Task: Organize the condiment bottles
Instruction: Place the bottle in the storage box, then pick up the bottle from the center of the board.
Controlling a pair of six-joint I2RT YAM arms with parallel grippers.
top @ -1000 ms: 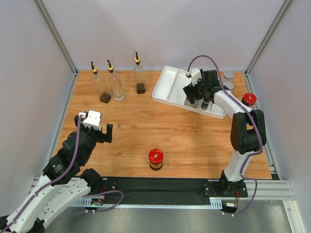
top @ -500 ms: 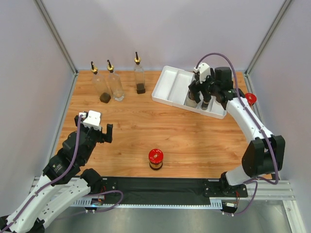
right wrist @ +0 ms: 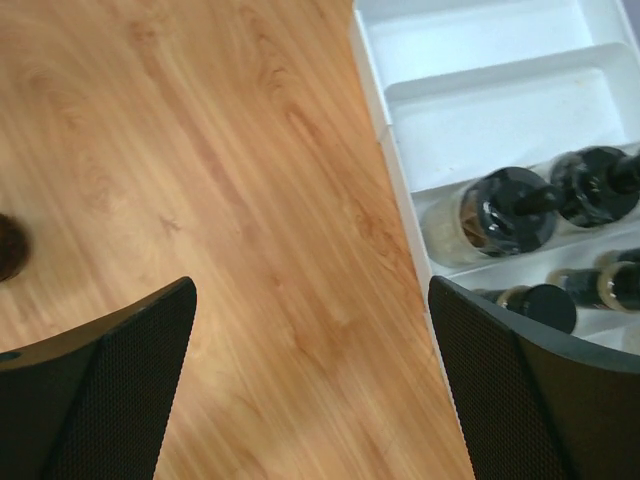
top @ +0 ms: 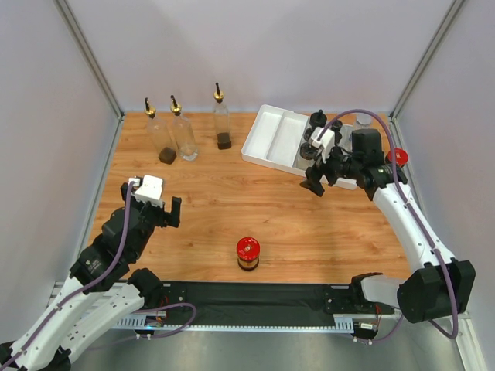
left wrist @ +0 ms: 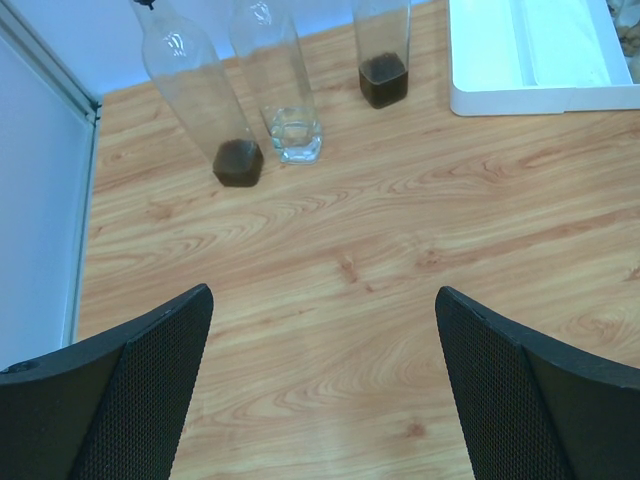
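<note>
At the far left of the tabletop [top: 309, 232], three tall pourer bottles [top: 184, 135] stand in a loose row, the rightmost close to the left end of the white tray [top: 267, 137]. The overhead view alone takes in the whole spread: a red-lidded jar [top: 248, 253] stands by itself near the front edge, a second red-lidded jar [top: 397, 157] shows just past the right arm, and a silver-lidded shaker [top: 363, 120] stands behind the tray. It also places the right hand [top: 321, 179] above bare wood just in front of the tray, and the left hand [top: 151, 203] over the near left of the tabletop. The wrist views settle what the overhead leaves small. Both hands have their fingers spread wide, with only wood grain between them. The left wrist view shows a dark residue in the bottoms of the two outer bottles, while the middle one is clear. The right wrist view looks down into the tray, where two compartments are bare white and black-capped jars [right wrist: 505, 210] stand in the compartments beyond them, two of them side by side in one slot. A dark rounded shape at that view's left border is cropped too much to name.
</note>
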